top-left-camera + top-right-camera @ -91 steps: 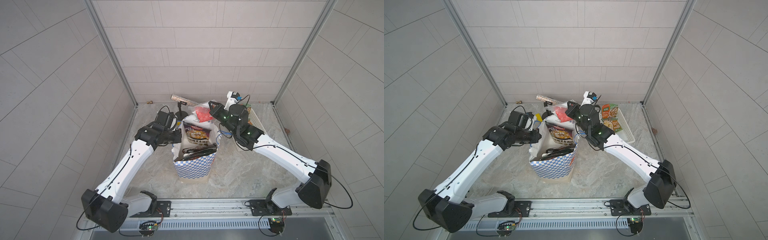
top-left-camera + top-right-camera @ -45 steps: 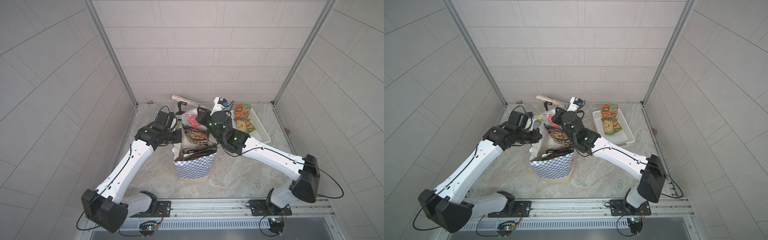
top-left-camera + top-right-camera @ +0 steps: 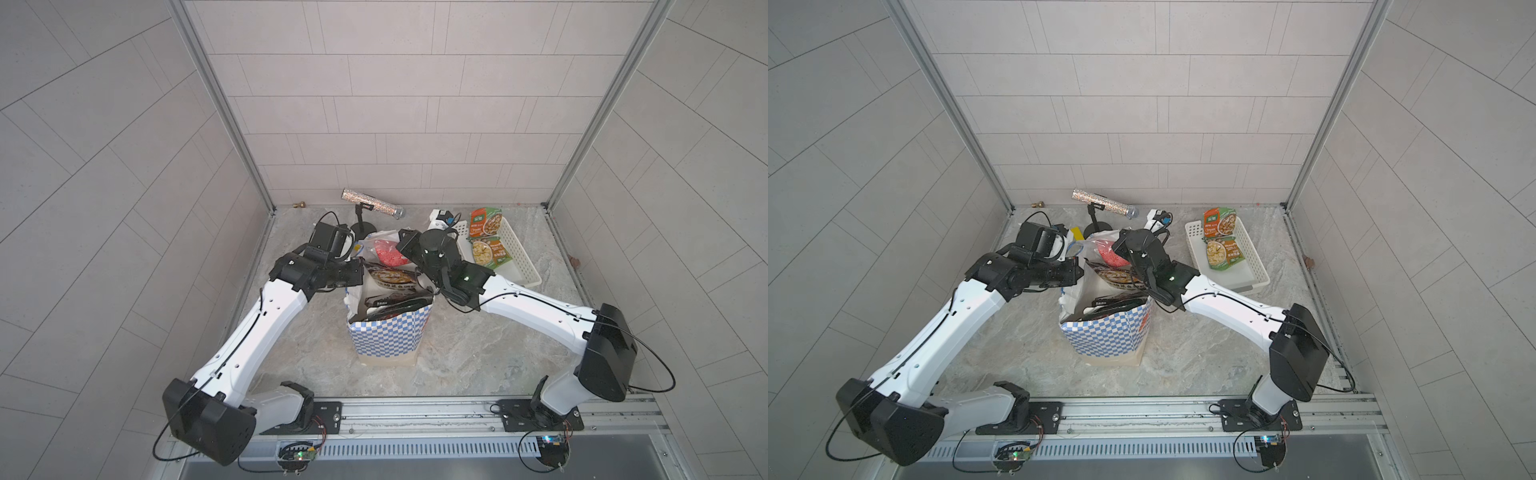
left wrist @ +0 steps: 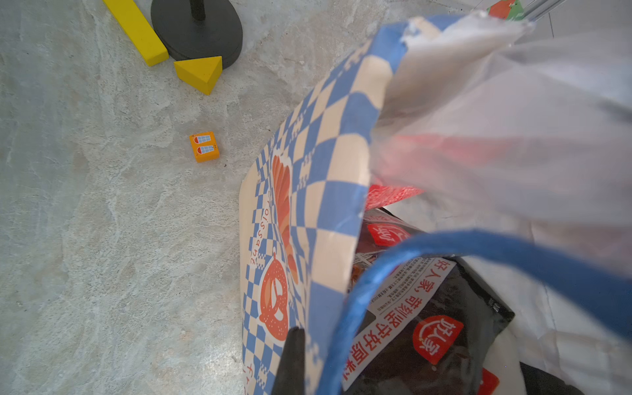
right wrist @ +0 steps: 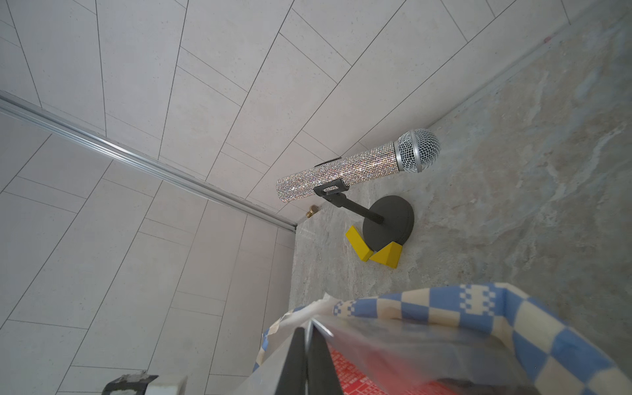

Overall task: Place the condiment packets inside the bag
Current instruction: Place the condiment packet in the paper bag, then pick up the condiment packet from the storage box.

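- Red inside its clear wrap, the condiment packet had travelled in both top views. A second earlier the right gripper carried it just behind the bag, left of the white basket; now it hung at the far mouth of the bag, jaws pinched on the wrap. The basket lay uncovered, with two green packets left in it. The left gripper had not shifted and was clamped on the bag's left rim.
- In the left wrist view, one finger pressed the checkered wall. Dark packets already lay inside beneath the blue cord handle, and a red corner showed just past the rim.
- In the right wrist view, the fingers met on the clear edge, and the red print hung below them beside the bag's rim. The microphone and yellow blocks stood beyond.
- We judged the carry finished: the packet needed lowering and release, and then the two green ones would remain.
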{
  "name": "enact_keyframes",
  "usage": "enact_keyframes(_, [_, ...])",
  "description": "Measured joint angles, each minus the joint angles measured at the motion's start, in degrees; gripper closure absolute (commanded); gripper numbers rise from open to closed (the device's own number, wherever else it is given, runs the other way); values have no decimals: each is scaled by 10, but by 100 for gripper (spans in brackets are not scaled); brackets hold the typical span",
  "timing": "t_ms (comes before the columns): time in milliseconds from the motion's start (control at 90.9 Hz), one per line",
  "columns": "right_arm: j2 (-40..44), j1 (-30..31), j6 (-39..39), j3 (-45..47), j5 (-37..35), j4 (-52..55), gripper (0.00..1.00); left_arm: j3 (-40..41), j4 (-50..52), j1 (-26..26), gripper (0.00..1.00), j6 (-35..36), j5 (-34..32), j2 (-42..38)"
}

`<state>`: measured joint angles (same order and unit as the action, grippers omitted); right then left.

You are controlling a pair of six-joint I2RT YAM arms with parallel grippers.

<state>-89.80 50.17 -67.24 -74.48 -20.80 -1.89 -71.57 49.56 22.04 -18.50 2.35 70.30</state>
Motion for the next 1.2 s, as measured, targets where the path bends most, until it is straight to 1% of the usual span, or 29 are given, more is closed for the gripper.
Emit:
enact_keyframes(121, [0, -1, -7, 0, 7, 0, 91, 0, 0, 0, 100, 0, 0, 0])
enact_keyframes(187, [0, -5, -10, 0, 11, -2, 84, 0, 0, 0, 100, 0, 0, 0])
enact_keyframes(264, [0, -19, -8, 0, 27, -3, 77, 0, 0, 0, 100, 0, 0, 0])
enact_keyframes(319, [0, -34, -10, 0, 40, -4, 70, 0, 0, 0, 100, 0, 0, 0])
enact_keyframes(451, [1, -61, 3, 0, 74, -25, 56, 0, 0, 0, 100, 0, -2, 0])
enact_keyframes(517, [4, -66, 18, 0, 91, -28, 50, 0, 0, 0, 100, 0, -2, 0])
enact_keyframes(528, [5, -66, 21, 0, 94, -28, 47, 0, -1, 0, 100, 0, -2, 0])
enact_keyframes(627, [15, -66, 53, -3, 125, -24, 38, 0, -2, 0, 100, 0, -2, 0])
enact_keyframes(682, [24, -67, 82, -9, 145, -12, 35, 0, -2, 0, 100, 0, -2, 0])
enact_keyframes(781, [51, -88, 146, -27, 174, 24, 24, 0, -2, 0, 100, 0, -2, 1])
enact_keyframes(837, [71, -115, 188, -38, 184, 60, 18, 0, -2, 0, 100, 0, -2, 1])
enact_keyframes(903, [96, -166, 231, -50, 196, 101, 15, -1, -2, 0, 100, -2, 3, 3])
enact_keyframes(1013, [123, -281, 293, -56, 218, 158, 9, -5, -3, 0, 100, -14, 23, 9])
enact_keyframes(1101, [116, -365, 340, -50, 230, 198, 4, -10, -6, -2, 100, -33, 43, 13])
enact_keyframes(1200, [72, -418, 380, -49, 236, 238, 1, -11, -14, -2, 100, -55, 56, 14])
